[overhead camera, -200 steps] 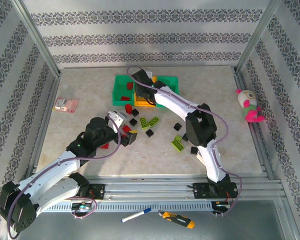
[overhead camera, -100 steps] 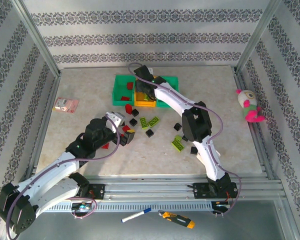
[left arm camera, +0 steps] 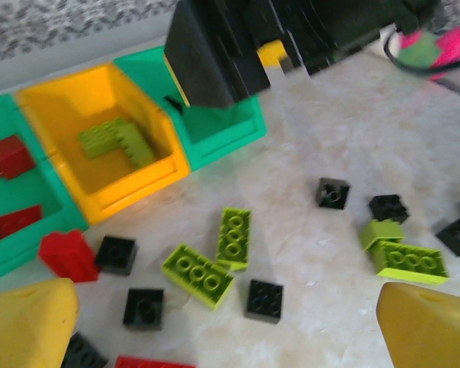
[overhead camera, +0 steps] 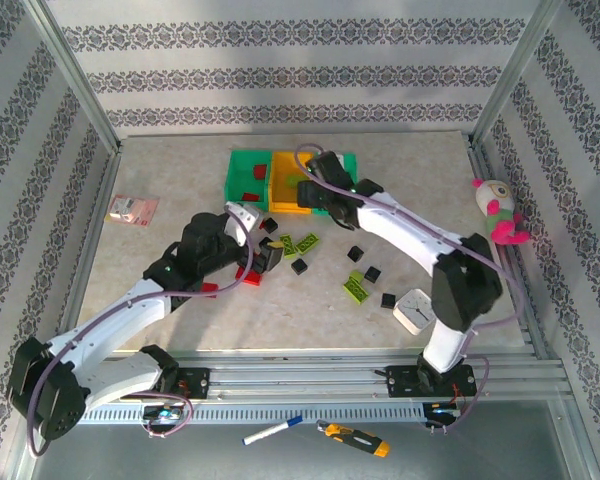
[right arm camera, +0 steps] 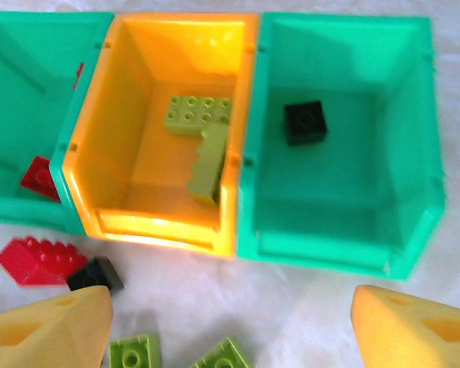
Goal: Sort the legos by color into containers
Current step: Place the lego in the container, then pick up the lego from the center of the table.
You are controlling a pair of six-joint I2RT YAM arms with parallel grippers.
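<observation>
We see two flat lime-green rectangular studded bricks (left arm camera: 234, 234) lying against each other on the marbled tabletop (left arm camera: 414, 146), among loose black square bricks (left arm camera: 264, 299) and a red brick (left arm camera: 67, 254). One has its long axis pointing toward the joined row of plastic bins (left arm camera: 130, 192); the other lies diagonally. They sit just ahead of our left gripper (left arm camera: 227, 314), between its yellow pads (left arm camera: 27, 322), which are spread wide and hold nothing. We judge the left arm the nearer, so the pick falls to it, closing across a brick's short side. Our right gripper (right arm camera: 230, 330), also spread and empty, hangs before the bins, where lime pieces (right arm camera: 199, 115) lie in the orange-yellow middle bin (right arm camera: 107, 153).
</observation>
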